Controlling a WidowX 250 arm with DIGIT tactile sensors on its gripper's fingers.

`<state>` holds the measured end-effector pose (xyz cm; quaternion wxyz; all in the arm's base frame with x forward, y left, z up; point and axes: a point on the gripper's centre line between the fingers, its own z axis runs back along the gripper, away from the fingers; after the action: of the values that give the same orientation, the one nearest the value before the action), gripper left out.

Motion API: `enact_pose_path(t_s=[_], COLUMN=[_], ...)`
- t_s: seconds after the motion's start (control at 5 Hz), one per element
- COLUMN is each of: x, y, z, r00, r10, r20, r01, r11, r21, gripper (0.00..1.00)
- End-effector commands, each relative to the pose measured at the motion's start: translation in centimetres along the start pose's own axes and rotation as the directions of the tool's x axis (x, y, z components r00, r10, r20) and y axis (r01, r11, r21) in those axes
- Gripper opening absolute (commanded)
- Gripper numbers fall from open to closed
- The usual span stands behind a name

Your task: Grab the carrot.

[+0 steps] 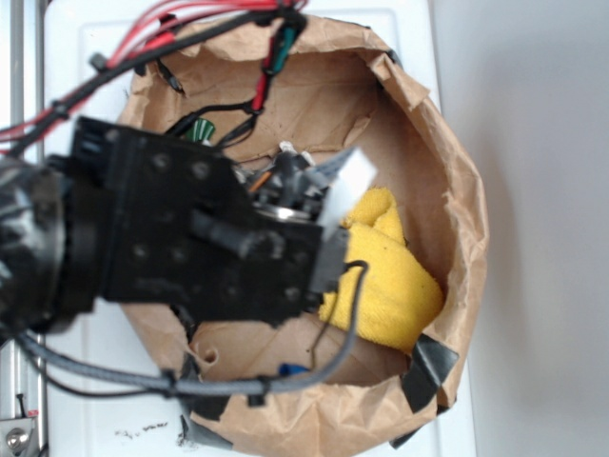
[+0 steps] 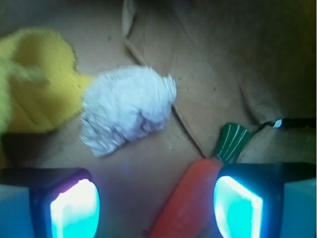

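Wrist view: gripper [image 2: 156, 206] wide open, two glowing pads [image 2: 74, 208] at the bottom corners of the frame, nothing between them gripped. Carrot [image 2: 185, 201] lying at the lower right of centre, orange body running up from the bottom edge, green stalk end pointing toward the upper right. Sits just inside the right-hand pad, looks close to touching it, can't tell for sure. White fluffy clump [image 2: 126, 109] up around the middle, well above the left pad. Yellow cloth [image 2: 37, 87] at the upper left, butting right against the white clump. All of it resting on crumpled brown paper [image 2: 218, 64].

Exterior view: black arm [image 1: 171, 228] covering the left and centre of the frame, reaching down into a brown paper bag [image 1: 438, 152]. Yellow cloth poking out right of centre. Carrot mostly hidden under the arm here, green stalk end showing above it. Red and black cables [image 1: 171, 29] across the top left.
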<state>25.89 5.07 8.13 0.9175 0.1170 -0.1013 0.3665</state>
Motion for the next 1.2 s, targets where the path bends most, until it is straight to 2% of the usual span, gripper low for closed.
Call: enact_pose_path(t_s=[0.0, 0.2, 0.4, 0.6, 0.8, 1.0], x=[1.5, 1.3, 0.8, 0.8, 0.1, -4.2], y=[3.3, 3.8, 4.4, 4.0, 3.9, 6.5], z=[1.4, 0.4, -0.6, -1.8, -2.5, -2.1], r00=[0.999, 0.994, 0.995, 0.995, 0.995, 0.985], r10=[0.031, 0.01, 0.008, 0.001, -0.003, -0.05], r20=[-0.025, -0.108, -0.103, -0.099, -0.102, -0.166], r01=[-0.033, -0.026, -0.028, -0.022, -0.019, 0.005], r11=[0.995, 0.989, 0.981, 0.976, 0.978, 0.966], r21=[-0.097, -0.147, -0.192, -0.216, -0.209, -0.26], gripper=[1.0, 1.0, 1.0, 1.0, 1.0, 1.0])
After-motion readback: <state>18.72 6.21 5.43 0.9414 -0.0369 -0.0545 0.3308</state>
